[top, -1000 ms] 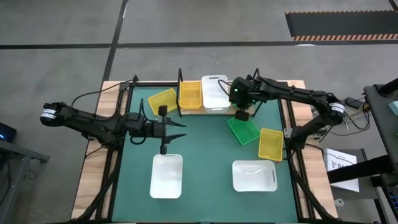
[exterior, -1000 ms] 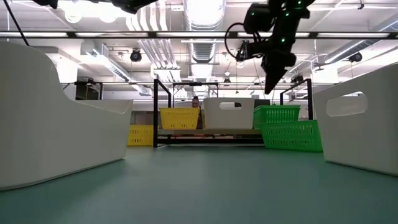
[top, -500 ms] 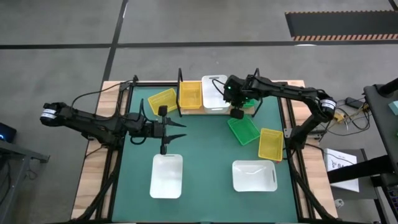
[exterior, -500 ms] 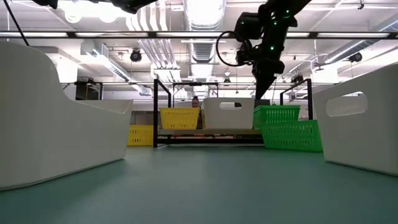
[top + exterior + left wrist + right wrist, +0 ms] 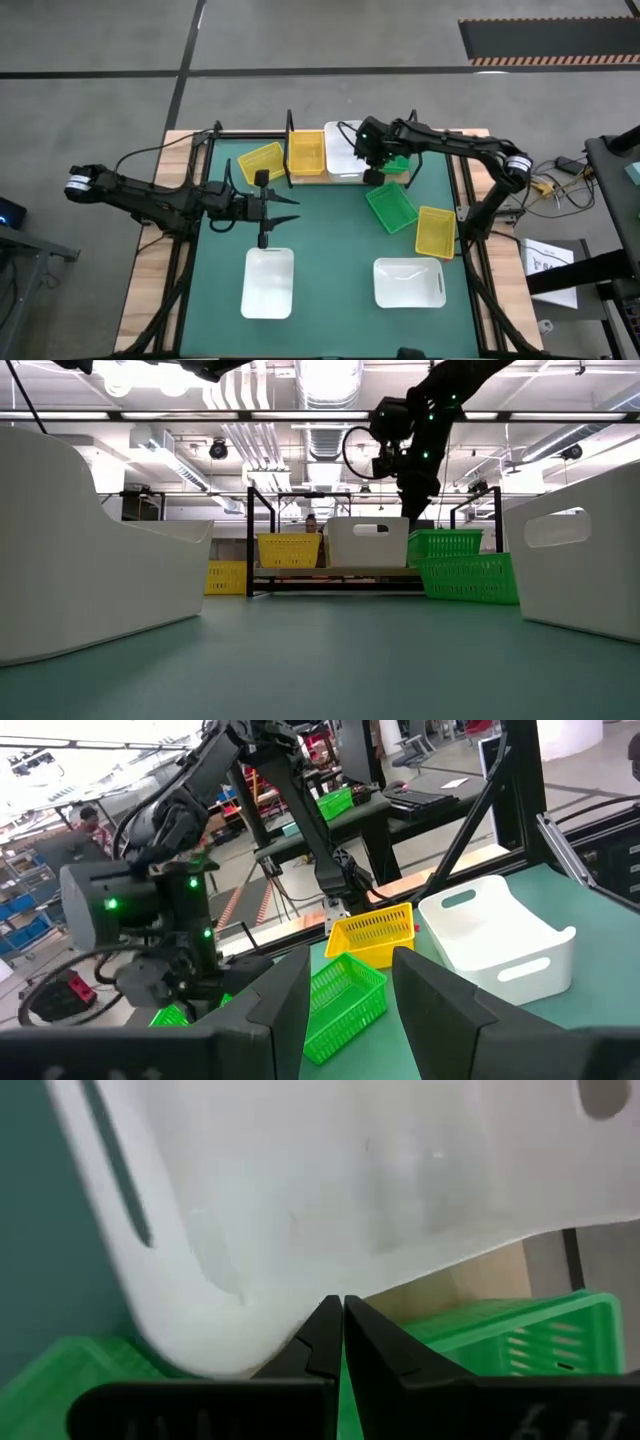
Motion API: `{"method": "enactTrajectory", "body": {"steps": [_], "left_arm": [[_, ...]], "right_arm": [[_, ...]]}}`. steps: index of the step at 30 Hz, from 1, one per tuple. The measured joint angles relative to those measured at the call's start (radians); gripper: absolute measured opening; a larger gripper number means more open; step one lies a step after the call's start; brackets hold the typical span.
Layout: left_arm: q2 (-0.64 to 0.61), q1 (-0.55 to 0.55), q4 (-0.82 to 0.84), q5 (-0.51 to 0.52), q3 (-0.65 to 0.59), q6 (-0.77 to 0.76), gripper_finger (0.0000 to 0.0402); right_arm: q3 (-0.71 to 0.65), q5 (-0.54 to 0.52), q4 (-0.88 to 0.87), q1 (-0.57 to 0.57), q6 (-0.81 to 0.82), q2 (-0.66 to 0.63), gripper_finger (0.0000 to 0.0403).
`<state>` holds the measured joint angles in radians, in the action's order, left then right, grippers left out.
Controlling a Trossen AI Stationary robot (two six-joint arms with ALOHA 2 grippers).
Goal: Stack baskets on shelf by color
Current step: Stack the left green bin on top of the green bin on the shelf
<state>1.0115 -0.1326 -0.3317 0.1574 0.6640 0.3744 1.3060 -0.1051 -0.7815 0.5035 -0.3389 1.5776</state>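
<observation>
On the shelf (image 5: 330, 176) at the far edge stand a yellow basket (image 5: 306, 151), a white basket (image 5: 343, 148) and a green basket (image 5: 400, 163), the green one partly hidden by my right arm. My right gripper (image 5: 372, 178) is shut and empty. It slants down over the white basket's near right corner (image 5: 230, 1350), its tips just above the rims in the low view (image 5: 413, 512). On the mat lie a green basket (image 5: 391, 207), two yellow ones (image 5: 434, 231) (image 5: 262, 160) and two white ones (image 5: 268, 282) (image 5: 409, 282). My left gripper (image 5: 288, 209) hovers open at mid-left.
The shelf's thin black posts (image 5: 290, 128) stand up beside the yellow basket. Cables hang round my right wrist (image 5: 360, 450). A bare stretch of green mat (image 5: 330, 235) lies between the arms. Wooden table borders (image 5: 150, 270) run along both sides.
My right gripper has moved toward the table's left and far edge and a little down, from over the loose green basket to the white basket's near right corner on the shelf. It has stayed shut. The baskets have not moved.
</observation>
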Motion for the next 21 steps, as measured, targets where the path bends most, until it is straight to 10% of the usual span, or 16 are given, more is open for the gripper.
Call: {"method": "enactTrajectory", "body": {"steps": [21], "left_arm": [[0.0, 0.0, 0.0, 0.0, 0.0, 0.0, 0.0128]], "right_arm": [[-0.001, -0.001, -0.078, 0.003, 0.013, 0.005, 0.0009]]}}
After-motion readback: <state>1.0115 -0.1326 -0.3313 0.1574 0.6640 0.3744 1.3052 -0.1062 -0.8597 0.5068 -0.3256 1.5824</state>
